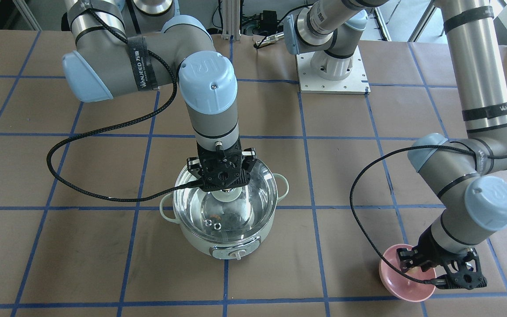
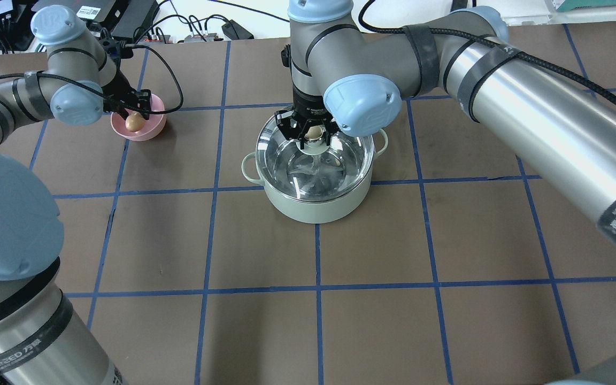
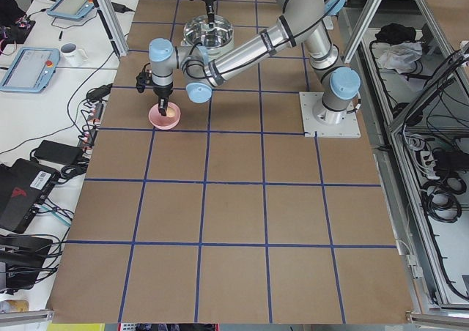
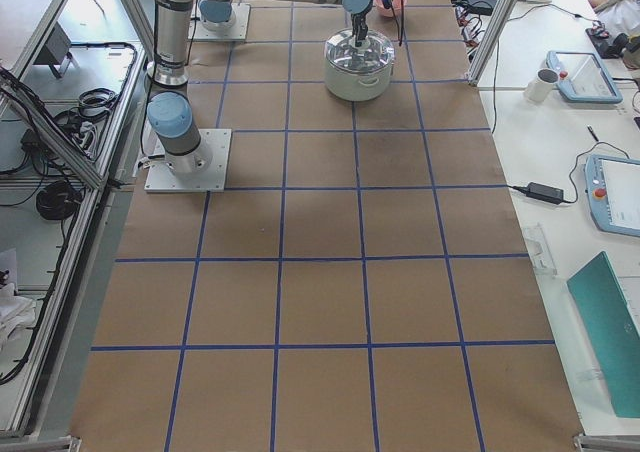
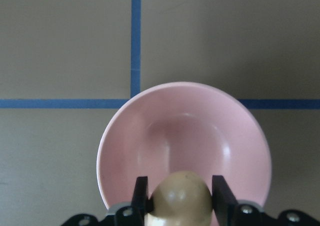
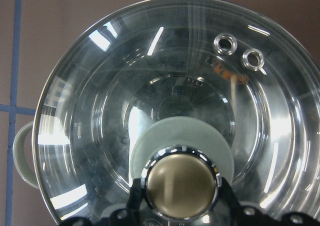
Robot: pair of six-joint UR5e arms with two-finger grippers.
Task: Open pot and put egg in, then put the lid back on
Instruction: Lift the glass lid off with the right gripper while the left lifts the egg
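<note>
The mint-green pot [image 2: 313, 206] stands mid-table with the clear glass lid [image 2: 335, 166] over its mouth. My right gripper [image 2: 313, 133] is shut on the lid's tan knob [image 6: 180, 186]; the lid's vent rings [image 6: 239, 51] show in the right wrist view. I cannot tell whether the lid rests on the rim or is slightly raised. My left gripper [image 5: 180, 186] is shut on the tan egg [image 5: 181, 198] and holds it over the near side of the pink bowl [image 5: 150, 136]. The egg also shows in the overhead view [image 2: 135, 123].
The pink bowl [image 2: 153, 125] sits on the robot's left of the pot, about two grid squares away. The pot's dial [image 1: 236, 254] faces away from the robot. The right arm's black cable [image 1: 82, 185] loops over the table beside the pot.
</note>
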